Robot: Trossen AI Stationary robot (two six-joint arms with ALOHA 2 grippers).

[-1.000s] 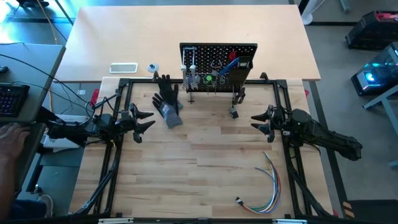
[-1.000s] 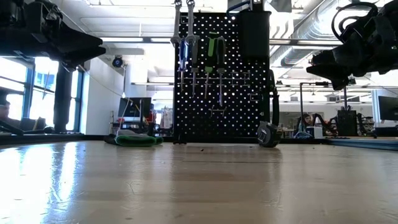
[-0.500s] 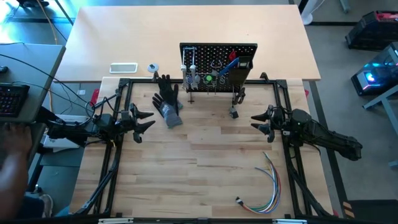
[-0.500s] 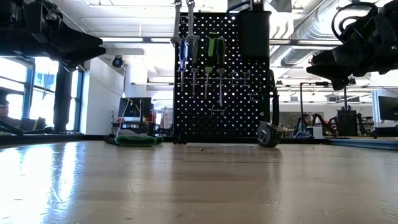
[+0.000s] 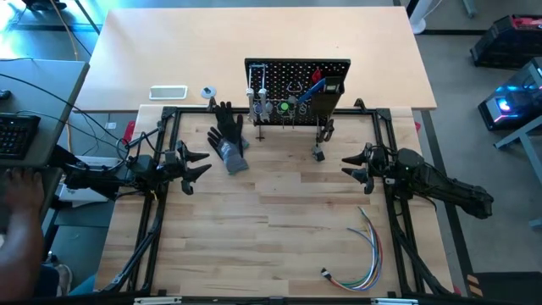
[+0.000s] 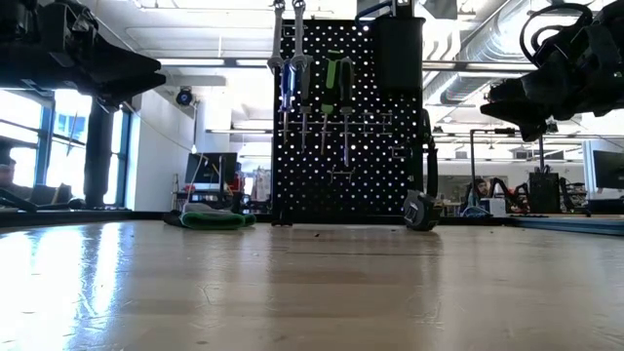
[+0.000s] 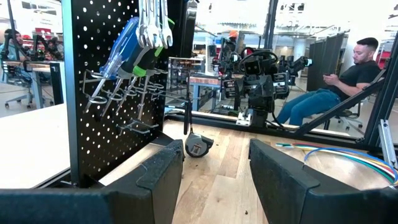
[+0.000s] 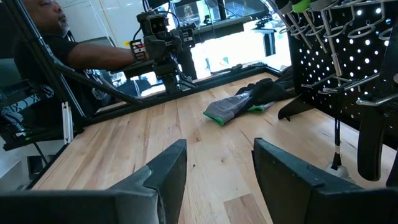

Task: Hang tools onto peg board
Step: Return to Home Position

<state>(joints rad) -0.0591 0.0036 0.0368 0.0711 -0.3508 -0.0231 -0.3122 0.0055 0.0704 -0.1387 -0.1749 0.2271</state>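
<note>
Done: the peg board (image 5: 288, 68) stands upright at the far side of the counter (image 5: 279, 216). It carries silver wrenches (image 7: 152, 25), a blue-handled tool (image 7: 122, 46), a green-handled screwdriver (image 6: 336, 73) and a red-handled tool (image 5: 315, 76). Its black bin (image 6: 400, 54) hangs at one side.
Also done: a tape measure hangs by its strap from a hook of the board.
Not for the board: the black glove (image 5: 229, 140) near the board and the bundle of coloured wires (image 5: 364, 250) at the near side.
Progress: in my judgement the task is almost or fully finished.
Left gripper (image 5: 201, 165): it is at the left side of the counter, well apart from the board and pointing to the centre. The fingers are part open and hold nothing.
Right gripper (image 5: 347, 168): it is at the right side and faces the left one. The fingers are part open and empty too.
</note>
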